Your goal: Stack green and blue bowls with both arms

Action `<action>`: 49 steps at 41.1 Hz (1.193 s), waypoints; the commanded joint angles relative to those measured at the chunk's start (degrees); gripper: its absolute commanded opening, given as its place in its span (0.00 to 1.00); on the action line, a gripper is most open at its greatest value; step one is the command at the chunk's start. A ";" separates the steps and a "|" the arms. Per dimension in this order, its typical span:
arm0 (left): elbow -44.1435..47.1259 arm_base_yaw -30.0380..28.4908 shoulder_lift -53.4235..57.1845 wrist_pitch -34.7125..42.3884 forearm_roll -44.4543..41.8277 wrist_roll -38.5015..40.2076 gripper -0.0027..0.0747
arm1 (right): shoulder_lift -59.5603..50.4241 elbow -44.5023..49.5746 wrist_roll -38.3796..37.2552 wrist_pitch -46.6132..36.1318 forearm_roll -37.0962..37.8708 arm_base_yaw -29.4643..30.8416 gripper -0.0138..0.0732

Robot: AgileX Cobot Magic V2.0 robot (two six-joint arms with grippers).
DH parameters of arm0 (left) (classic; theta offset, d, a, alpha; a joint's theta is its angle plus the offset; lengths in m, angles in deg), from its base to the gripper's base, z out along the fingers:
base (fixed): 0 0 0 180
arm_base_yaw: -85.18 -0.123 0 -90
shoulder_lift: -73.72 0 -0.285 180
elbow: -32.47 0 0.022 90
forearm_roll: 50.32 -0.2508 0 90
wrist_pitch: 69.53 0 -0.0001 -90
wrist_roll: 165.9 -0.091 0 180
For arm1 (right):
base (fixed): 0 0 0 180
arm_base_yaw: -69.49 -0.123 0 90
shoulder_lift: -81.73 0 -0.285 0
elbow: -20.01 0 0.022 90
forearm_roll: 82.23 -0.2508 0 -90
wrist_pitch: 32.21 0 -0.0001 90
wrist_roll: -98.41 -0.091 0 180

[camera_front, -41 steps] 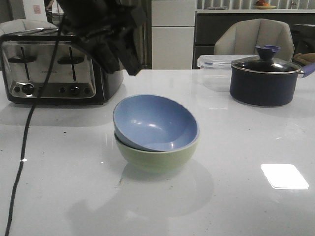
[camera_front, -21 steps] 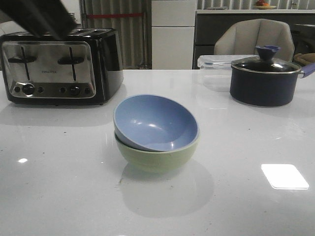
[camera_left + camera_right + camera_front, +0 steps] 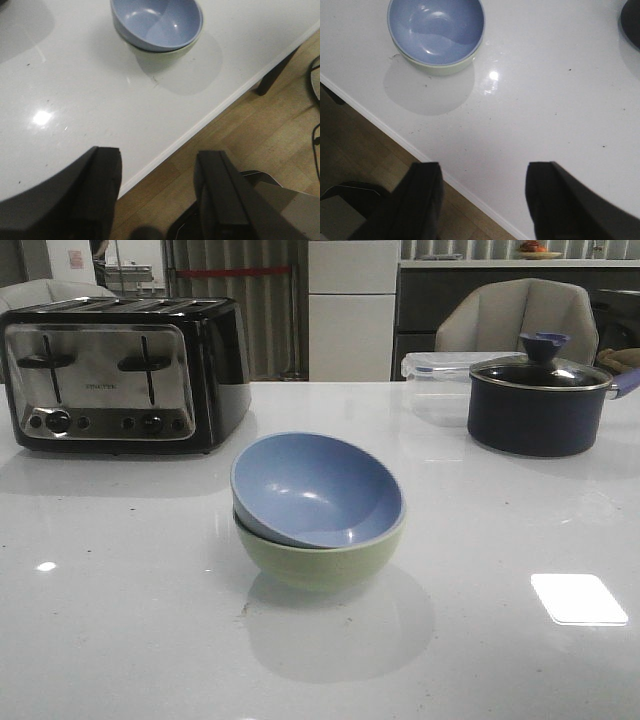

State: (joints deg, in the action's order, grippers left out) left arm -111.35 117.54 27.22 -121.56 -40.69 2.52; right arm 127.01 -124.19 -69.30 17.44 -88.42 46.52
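Centrally on the white table, the blue bowl sits nested inside the green bowl, tilted so its opening leans toward the camera. Only the green bowl's lower wall and part of its rim show beneath it. Neither arm appears in the front view.

Left gripper: fingers spread apart, nothing between them; it hangs over the table's near edge, wooden floor visible below. The stack lies well away from it. Right gripper: fingers likewise apart and empty, also over the near edge, well clear of the bowls.

Background, front view: toaster at rear left; dark pot with glass lid at rear right; clear plastic container just behind and beside the pot, possibly touching it, though that cannot be confirmed from this angle.
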 commanded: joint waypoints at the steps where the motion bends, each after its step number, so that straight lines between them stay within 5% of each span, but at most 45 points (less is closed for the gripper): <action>1: -0.22 0.40 1.29 3.73 -3.79 4.91 0.56 | -0.14 -1.59 -0.11 -3.94 -0.61 -0.06 0.72; 13: 0.12 0.40 1.17 5.16 -4.55 5.59 0.56 | 0.03 -1.59 -0.11 -3.89 -2.83 -0.06 0.70; 24: 0.12 0.40 1.17 5.16 -4.55 5.59 0.55 | 0.08 -1.59 -0.11 -3.89 -2.88 -0.06 0.38; 32: 0.12 0.40 1.17 5.16 -4.55 5.59 0.55 | 0.08 -1.59 -0.11 -3.89 -2.88 -0.06 0.23; 44: 0.12 0.40 1.17 5.16 -4.55 5.59 0.17 | 0.08 -1.59 -0.11 -3.64 -2.88 -0.06 0.21; 49: 0.12 0.40 1.17 5.07 -4.17 5.59 0.16 | 0.08 -1.59 -0.11 -3.48 -2.88 -0.06 0.21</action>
State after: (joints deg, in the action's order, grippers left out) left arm -109.84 117.54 28.45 -120.41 -45.69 7.56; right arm 127.01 -124.19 -69.30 17.44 -90.51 46.52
